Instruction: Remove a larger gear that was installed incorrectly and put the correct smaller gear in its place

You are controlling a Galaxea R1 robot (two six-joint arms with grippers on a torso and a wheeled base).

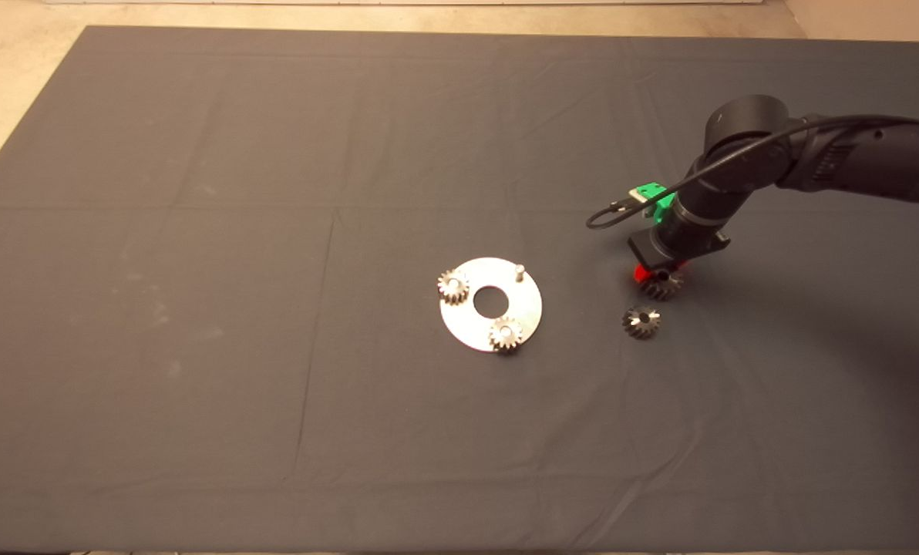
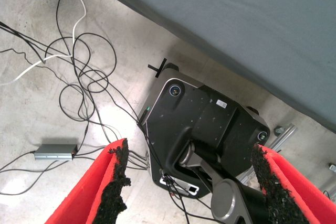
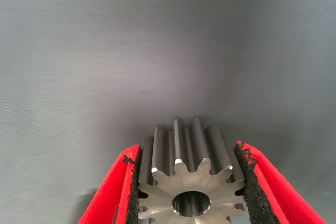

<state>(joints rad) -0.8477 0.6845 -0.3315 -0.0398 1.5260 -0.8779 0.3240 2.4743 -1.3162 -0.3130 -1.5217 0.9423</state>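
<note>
My right gripper point(image 1: 658, 276) was low over the dark mat point(image 1: 274, 193), to the right of the round steel plate point(image 1: 521, 324), and its two red fingers point(image 3: 118, 192) were clamped on the larger gear point(image 3: 191, 179), one black pad against the teeth on each side. From my right wrist I looked straight at that gear's flat face, its centre bore and its long shiny teeth, with bare mat beyond it. From above, the same gear peeked out just under my fingertips, at or just above the cloth; I could not tell whether it touched. The smaller gear point(image 1: 641, 321) lay on the mat just beside it, on the side nearer the front edge, apart from my fingers and well clear of the plate. On the plate sat two paler gears point(image 1: 453, 287), one at its left rim and one at its near rim, while a bare pin point(image 1: 519, 271) stood upright at its far right. My left gripper point(image 2: 191, 182) hung off the table with its fingers spread apart and nothing between them, facing my black base point(image 2: 205, 124) and loose cables point(image 2: 79, 77) on the floor.
</note>
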